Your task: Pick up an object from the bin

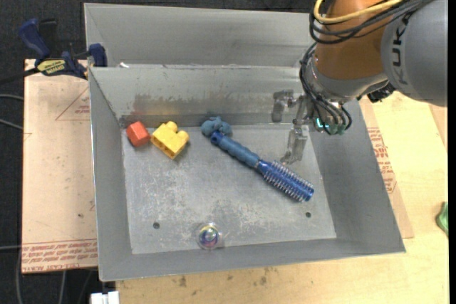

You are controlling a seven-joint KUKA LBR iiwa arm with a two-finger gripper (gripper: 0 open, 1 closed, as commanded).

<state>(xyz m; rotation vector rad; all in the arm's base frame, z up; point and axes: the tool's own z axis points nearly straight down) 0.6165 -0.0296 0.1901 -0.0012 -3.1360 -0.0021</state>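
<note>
The gripper (288,126) is found at the right rear of the bin (107,174), released, with its fingers spread and nothing held between them. The nearest thing, a blue hairbrush (260,166), is seen lying slantwise on the floor, its bristle head just below the fingers. A yellow block (169,139) and a red block (137,133) are noted side by side, and a small shiny ball (208,237) well apart. It is judged that the jaws are best set across the narrow handle rather than the bristles, and kept clear of the right wall.

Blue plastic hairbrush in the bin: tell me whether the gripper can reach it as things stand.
Probably yes: the gripper hangs close by the bristled end of the blue plastic hairbrush, and nothing lies over it.
</note>
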